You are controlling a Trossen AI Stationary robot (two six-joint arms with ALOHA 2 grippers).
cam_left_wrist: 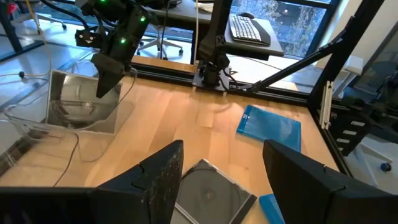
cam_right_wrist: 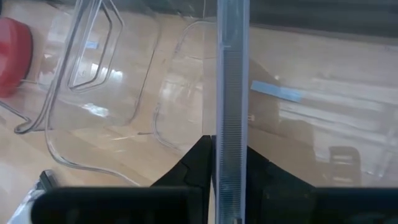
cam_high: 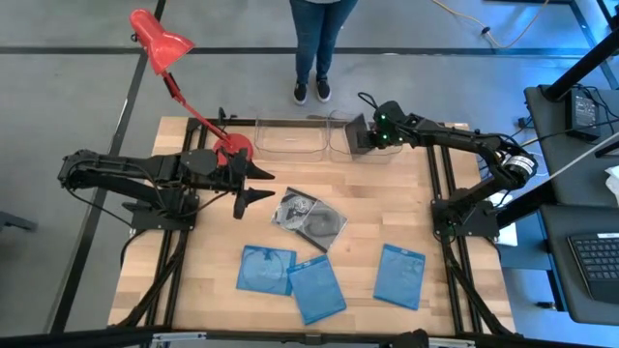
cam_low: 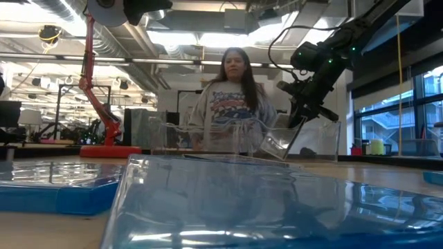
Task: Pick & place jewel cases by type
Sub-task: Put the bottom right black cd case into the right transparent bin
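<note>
Over the right clear tray point(cam_high: 360, 147), the right gripper point(cam_right_wrist: 225, 180) pinches a clear jewel case point(cam_right_wrist: 232, 93) edge-on; the left gripper point(cam_high: 255, 186), fingers spread, hovers beside the grey cases point(cam_high: 309, 215).

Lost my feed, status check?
Right gripper shut on clear jewel case, edge-on over right tray. Left gripper open, beside clear cases. Three blue cases wait. Nothing blocking.

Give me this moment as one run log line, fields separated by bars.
right gripper: shut on clear case, over right tray | left gripper: open, above clear cases | blue cases: three on table
</note>
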